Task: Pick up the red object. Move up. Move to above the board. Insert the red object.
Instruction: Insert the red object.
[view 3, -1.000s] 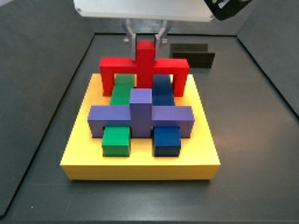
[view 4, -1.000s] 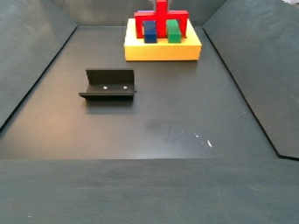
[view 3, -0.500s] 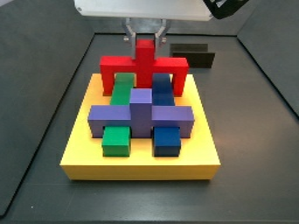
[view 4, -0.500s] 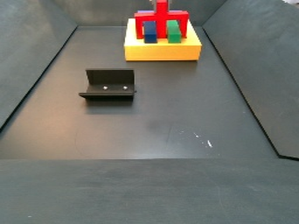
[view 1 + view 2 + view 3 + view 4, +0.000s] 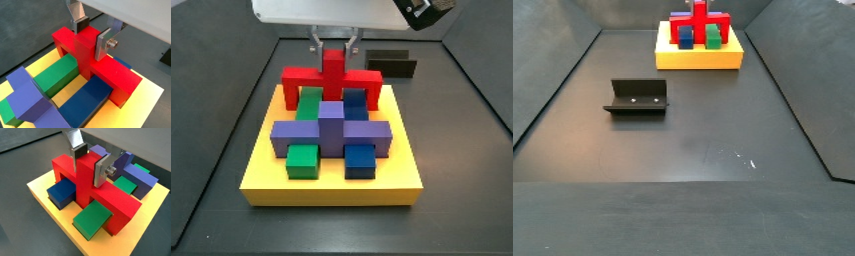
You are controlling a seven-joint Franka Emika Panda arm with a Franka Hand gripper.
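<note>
You have one hand (image 5: 93, 31), its two flat silver fingers clamped on the stem of one smooth red arch block (image 5: 93, 62), standing over one yellow square board (image 5: 334, 182) carrying a purple cross (image 5: 331, 132) and green and blue bars.

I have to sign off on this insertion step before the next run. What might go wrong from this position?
The gripper is clamped on the stem of the red object, whose legs straddle the green block and blue block on the board. Risks:
1. A leg may catch on a block and jam, since the fit looks tight.
2. The piece could tilt in the jaws, as they hold only the narrow stem.
3. Opening before it is fully seated might leave it cocked.
</note>
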